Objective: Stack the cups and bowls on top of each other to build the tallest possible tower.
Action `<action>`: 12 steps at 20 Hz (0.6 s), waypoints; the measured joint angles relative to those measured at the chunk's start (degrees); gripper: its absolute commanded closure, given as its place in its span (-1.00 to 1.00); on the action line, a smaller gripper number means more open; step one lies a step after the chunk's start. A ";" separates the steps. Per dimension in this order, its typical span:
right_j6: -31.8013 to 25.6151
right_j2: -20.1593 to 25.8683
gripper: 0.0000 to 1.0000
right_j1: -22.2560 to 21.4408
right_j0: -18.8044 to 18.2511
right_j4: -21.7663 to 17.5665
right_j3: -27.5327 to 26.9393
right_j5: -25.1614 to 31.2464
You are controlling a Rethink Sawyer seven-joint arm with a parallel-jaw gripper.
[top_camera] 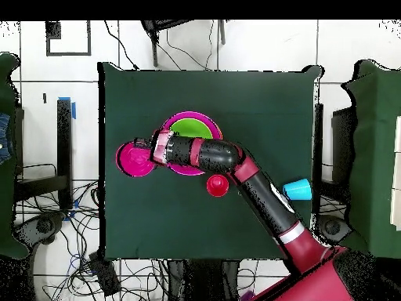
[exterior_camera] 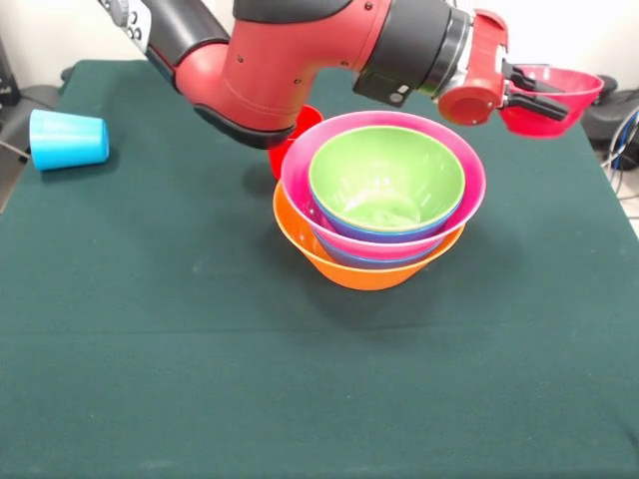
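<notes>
- Far left of front view: light blue tapered plastic cup (exterior_camera: pixel 68 140) lies on its side on the dark green counter (exterior_camera: pixel 200 379), well apart from everything else; not yet stacked.
- Red plastic cup (exterior_camera: pixel 300 135) stands just behind the stack, mostly hidden by the arm; overhead view shows it beside the arm, mouth up.
- Centre: tower (exterior_camera: pixel 379 215) = big glossy orange bowl at the base, blue rim, pink bowl, purple rim, lime green bowl (exterior_camera: pixel 387 180) nested on top.
- Red & black arm (exterior_camera: pixel 300 60) reaches across horizontally above/behind the tower, wrist pointing right.
- Right: claw (exterior_camera: pixel 534 92) is closed on the rim of a small glossy red bowl (exterior_camera: pixel 551 100), held in the air off to the tower's side, mouth up.
- Step in hand, I'd judge: carrying small bowl to the tower. Next move needs shifting back over the green bowl, centring, lowering, then letting go.
</notes>
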 measured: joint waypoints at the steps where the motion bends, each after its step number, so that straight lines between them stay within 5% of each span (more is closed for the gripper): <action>1: 0.00 0.00 1.00 -0.05 0.02 0.05 -0.09 0.09; 12: -0.04 0.34 1.00 -1.37 1.22 2.37 -4.46 6.28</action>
